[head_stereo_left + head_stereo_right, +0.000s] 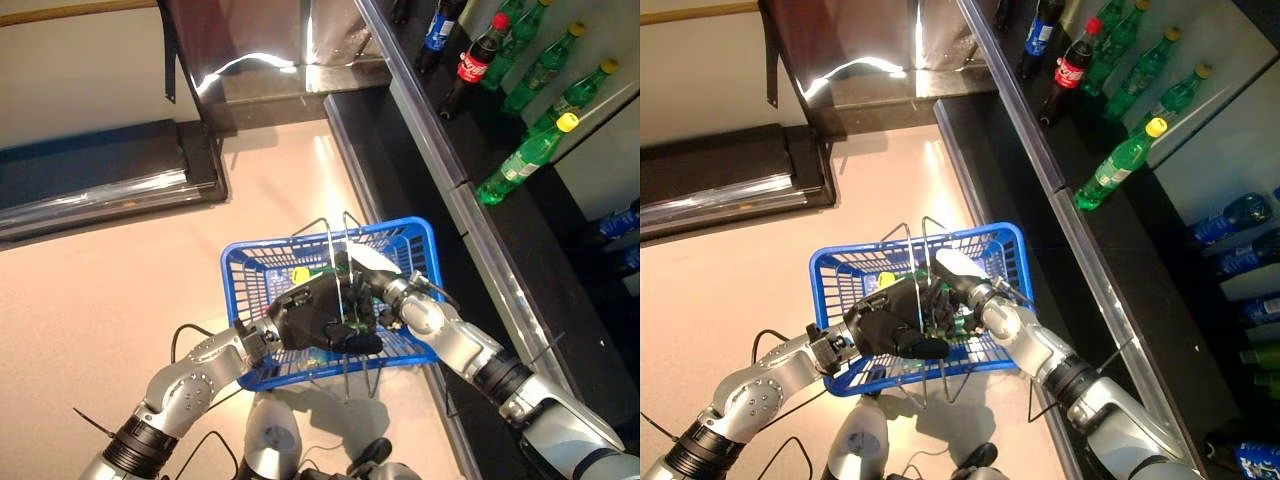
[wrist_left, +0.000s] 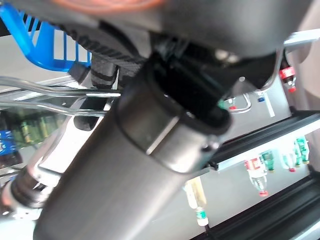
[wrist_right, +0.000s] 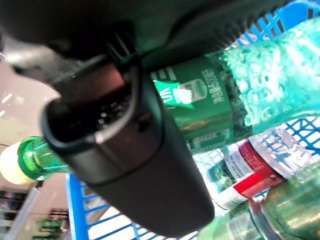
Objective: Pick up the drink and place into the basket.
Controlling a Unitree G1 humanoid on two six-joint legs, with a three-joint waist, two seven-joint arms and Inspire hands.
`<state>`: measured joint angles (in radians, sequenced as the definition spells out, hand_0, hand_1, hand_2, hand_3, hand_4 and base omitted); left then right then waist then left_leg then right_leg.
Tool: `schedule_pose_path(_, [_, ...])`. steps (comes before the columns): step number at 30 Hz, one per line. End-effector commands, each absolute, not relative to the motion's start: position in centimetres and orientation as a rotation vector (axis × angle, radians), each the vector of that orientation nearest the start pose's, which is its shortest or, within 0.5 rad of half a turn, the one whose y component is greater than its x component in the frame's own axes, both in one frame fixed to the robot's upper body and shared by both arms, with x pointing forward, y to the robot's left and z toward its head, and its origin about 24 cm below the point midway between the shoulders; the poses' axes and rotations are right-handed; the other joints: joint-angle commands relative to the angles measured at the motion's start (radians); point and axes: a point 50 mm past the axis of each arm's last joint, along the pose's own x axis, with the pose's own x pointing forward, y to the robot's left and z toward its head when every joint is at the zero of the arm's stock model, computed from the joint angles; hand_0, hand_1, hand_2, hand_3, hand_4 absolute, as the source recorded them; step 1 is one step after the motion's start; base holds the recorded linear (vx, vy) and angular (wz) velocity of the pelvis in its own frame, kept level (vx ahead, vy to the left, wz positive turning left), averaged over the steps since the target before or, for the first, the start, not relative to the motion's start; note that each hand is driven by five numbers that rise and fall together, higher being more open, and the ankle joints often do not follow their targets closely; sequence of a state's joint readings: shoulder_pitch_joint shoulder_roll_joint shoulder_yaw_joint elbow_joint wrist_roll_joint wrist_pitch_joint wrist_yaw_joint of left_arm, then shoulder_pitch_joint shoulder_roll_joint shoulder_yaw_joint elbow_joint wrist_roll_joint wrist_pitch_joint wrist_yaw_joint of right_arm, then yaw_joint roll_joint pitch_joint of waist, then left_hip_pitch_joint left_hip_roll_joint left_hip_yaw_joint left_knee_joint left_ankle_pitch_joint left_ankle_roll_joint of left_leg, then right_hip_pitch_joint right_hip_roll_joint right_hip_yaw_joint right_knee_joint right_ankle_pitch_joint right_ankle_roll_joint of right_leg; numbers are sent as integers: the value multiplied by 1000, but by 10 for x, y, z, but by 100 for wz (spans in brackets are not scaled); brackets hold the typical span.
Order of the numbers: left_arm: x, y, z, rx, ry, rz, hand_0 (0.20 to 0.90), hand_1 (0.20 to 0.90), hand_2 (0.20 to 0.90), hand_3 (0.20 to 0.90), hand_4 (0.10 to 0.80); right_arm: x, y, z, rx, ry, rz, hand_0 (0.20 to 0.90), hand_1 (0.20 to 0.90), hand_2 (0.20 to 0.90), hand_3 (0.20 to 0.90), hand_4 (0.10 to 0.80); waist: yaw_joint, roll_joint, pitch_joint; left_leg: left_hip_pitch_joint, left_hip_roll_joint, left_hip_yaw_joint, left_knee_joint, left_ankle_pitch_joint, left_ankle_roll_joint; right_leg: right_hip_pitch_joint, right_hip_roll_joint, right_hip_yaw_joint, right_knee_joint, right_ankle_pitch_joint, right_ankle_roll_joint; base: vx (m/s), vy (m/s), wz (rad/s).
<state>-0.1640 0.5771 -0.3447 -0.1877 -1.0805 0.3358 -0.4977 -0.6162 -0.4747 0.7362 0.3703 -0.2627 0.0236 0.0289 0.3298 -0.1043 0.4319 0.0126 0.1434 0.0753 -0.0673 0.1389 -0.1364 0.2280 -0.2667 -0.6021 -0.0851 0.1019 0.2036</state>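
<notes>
Right wrist view: right hand (image 3: 135,165) grips green bottle (image 3: 210,100) above other bottles (image 3: 250,180) in blue basket (image 1: 405,243).

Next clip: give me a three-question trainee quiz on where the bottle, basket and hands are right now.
1. True or false: the right hand is curled round a green bottle over the blue basket.
2. What does the left hand grip? A) a shelf bottle B) the basket's wire handles C) nothing
3. Fill in: the held bottle's cap is ____ in colour.

Key: 1 true; 2 B; 3 yellow. Other bottles already lie in the basket.
</notes>
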Motion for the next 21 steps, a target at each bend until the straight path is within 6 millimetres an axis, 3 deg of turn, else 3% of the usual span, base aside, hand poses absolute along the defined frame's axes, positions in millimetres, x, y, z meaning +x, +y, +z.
schedule_pose_path(1, [191, 52, 200, -704, -449, -1718, 300, 300, 300, 200, 100, 325, -60, 72, -1070, -235, 678, 300, 300, 300, 200, 100, 19, 7, -364, 0, -12, -58, -20, -35, 14, 23, 10, 21, -2, -29, 7, 0, 0, 0])
schedule_pose_path(21, [184, 44, 214, -700, -503, -1804, 300, 300, 300, 200, 100, 327, -52, 36, -1091, -63, 699, 300, 300, 300, 200, 100, 47, 10, -379, -12, -21, -93, -20, -31, 16, 25, 14, 6, -2, -33, 4, 4, 4, 3])
